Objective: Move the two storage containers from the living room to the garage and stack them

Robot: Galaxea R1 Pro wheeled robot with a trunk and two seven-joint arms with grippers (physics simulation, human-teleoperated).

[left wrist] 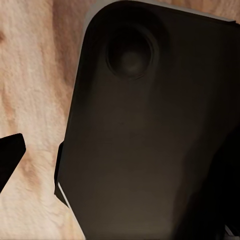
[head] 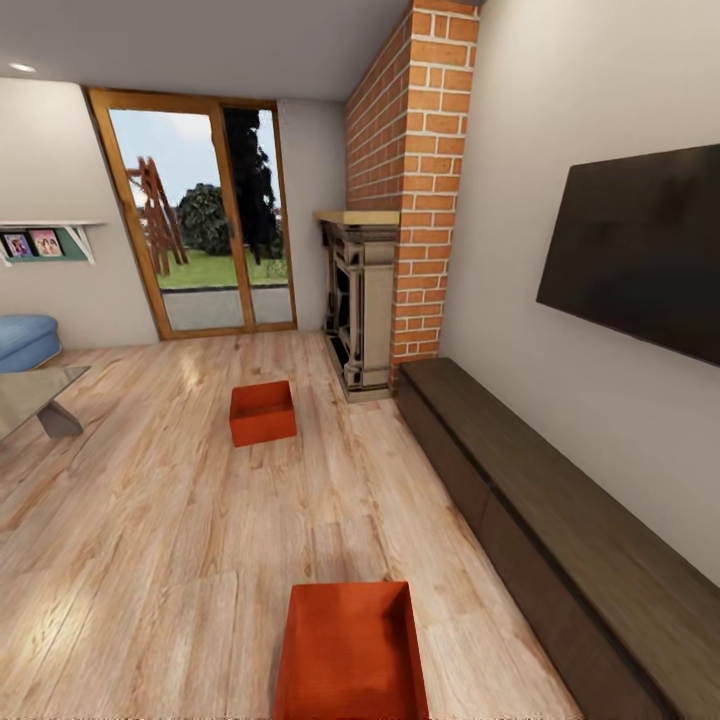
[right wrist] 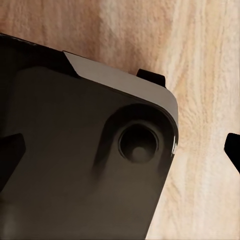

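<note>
Here, from my head view, the nearer storage container (head: 352, 652) lies on the wood-plank floor (head: 150, 560) beside the long dark cabinet (head: 560, 540), its long axis pointing away toward the fireplace (head: 362, 305); the farther container (head: 263, 412) sits just short of that fireplace. Neither arm looks nearer, I judge. I cannot tell either gripper's state. No writing is legible.

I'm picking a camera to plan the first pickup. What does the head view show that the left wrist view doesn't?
Head view alone: both storage containers, the near container and the far container, plus the fireplace, glass doors, dark cabinet and wall screen. Left wrist view alone: a dark rounded robot part close up. Both share the wood-plank floor.
</note>
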